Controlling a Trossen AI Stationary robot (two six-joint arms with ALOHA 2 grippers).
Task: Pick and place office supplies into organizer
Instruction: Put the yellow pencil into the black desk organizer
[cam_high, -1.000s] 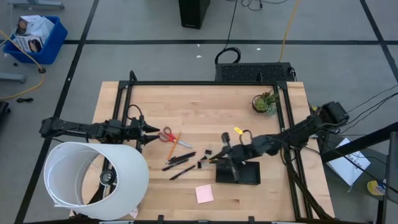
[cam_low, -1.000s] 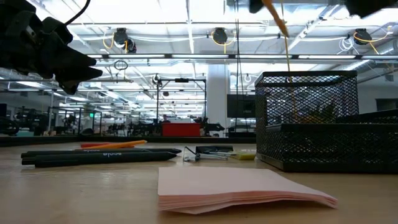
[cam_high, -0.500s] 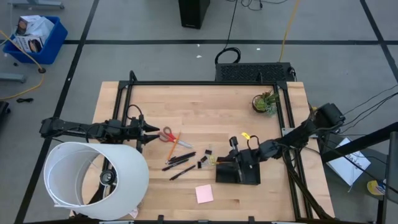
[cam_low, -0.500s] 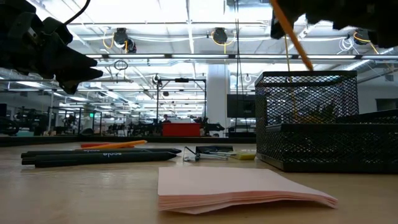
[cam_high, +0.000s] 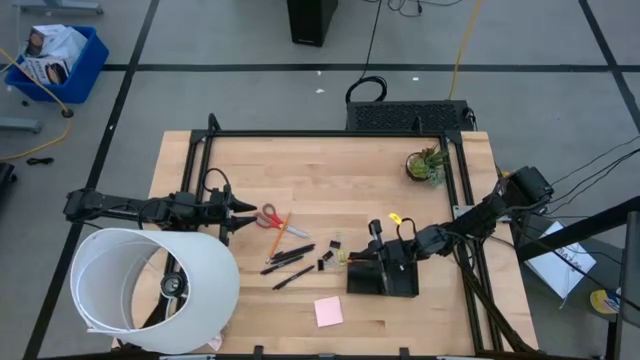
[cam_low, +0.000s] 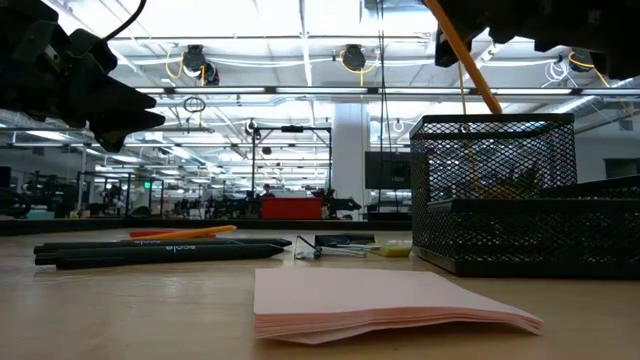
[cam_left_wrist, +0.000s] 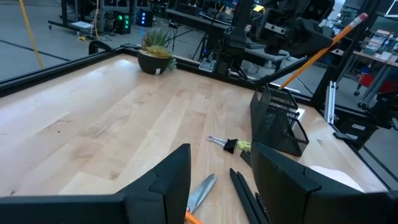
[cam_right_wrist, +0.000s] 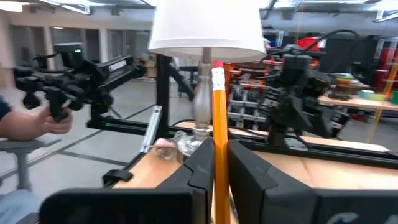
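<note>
Now pencil (cam_right_wrist: 217, 124) clamped in right end effector (cam_right_wrist: 216, 163)

The right gripper (cam_right_wrist: 216, 163) pinches an orange pencil (cam_right_wrist: 218, 134) upright, a white lampshade (cam_right_wrist: 207, 27) behind it.

Bare table (cam_high: 330, 175) behind the organizer (cam_high: 383, 279); pens (cam_high: 288, 258) and clips (cam_high: 330, 245) crowding its left.

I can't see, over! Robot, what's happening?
Right gripper holds orange pencil over organizer. Left gripper waits, open, near scissors. Nothing blocking.
</note>
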